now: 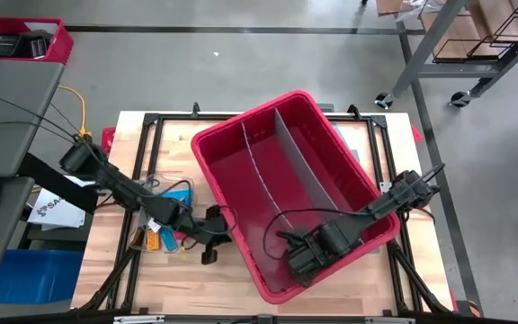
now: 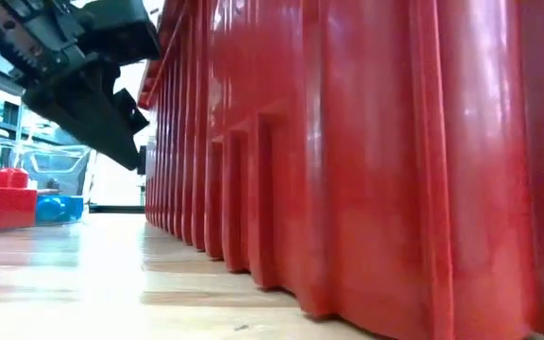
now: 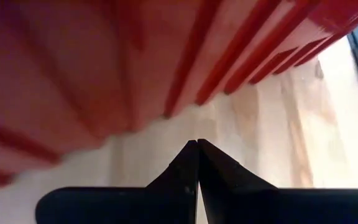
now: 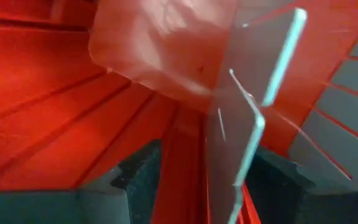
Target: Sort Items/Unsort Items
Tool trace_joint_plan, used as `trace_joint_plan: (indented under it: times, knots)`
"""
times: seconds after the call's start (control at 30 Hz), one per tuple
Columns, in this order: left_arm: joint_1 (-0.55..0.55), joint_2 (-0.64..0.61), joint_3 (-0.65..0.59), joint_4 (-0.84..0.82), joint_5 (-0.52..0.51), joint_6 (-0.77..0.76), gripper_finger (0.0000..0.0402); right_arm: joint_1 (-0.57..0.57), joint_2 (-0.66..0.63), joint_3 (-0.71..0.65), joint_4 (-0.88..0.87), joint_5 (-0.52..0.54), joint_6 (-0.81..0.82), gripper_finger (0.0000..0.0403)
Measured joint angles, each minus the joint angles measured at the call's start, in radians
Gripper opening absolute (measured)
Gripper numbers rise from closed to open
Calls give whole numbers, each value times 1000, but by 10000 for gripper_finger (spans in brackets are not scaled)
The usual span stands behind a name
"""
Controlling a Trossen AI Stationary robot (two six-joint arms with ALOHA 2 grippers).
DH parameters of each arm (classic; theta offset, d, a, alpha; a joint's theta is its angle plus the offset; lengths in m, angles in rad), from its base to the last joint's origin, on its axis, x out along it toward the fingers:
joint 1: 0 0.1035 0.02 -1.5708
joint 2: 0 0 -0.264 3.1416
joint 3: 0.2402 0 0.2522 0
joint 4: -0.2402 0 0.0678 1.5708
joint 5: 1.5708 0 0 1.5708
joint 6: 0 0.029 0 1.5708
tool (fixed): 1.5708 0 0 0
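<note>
Starting at the right end effector [image 1: 306, 259]: jaws spread, straddling the clear divider [image 4: 247, 124] inside the red bin [image 1: 241, 135], at its 6 o'clock end. Left end effector [image 1: 210, 255]: pressed together, empty, outside the bin. Items [image 1: 156, 236] lie on the bench [image 1: 241, 292] at 9 o'clock; all three compartments look empty, so sorting appears not begun. No legible labels on them.

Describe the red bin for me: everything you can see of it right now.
The red bin is a large, glossy plastic tub with ribbed outer walls, split by clear dividers into compartments that look empty. It sits skewed on the wooden table, open side up. The right gripper is at its near wall, jaws either side of a divider. The left gripper, shut, is just outside.
</note>
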Motion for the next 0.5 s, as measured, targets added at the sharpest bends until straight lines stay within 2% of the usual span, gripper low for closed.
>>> trace_joint_plan:
  times: [0.1,0.17,0.3,0.37,0.4,0.5]
  knots:
    - [1,44,-1,66,12,-58,0,-4,-1,0,-12,2,46,201]
    - [1,55,-1,112,21,-89,0,-5,-1,0,-23,-3,58,180]
    - [0,62,-1,166,13,-103,0,0,-1,0,-18,-21,93,88]
    - [-1,63,-2,175,-25,-104,0,0,-1,0,-19,-32,98,29]
    - [-1,63,-3,175,-52,-113,0,0,-1,0,-18,-39,99,16]
    - [0,68,-3,179,-151,-165,0,-2,-1,0,-16,-55,155,14]
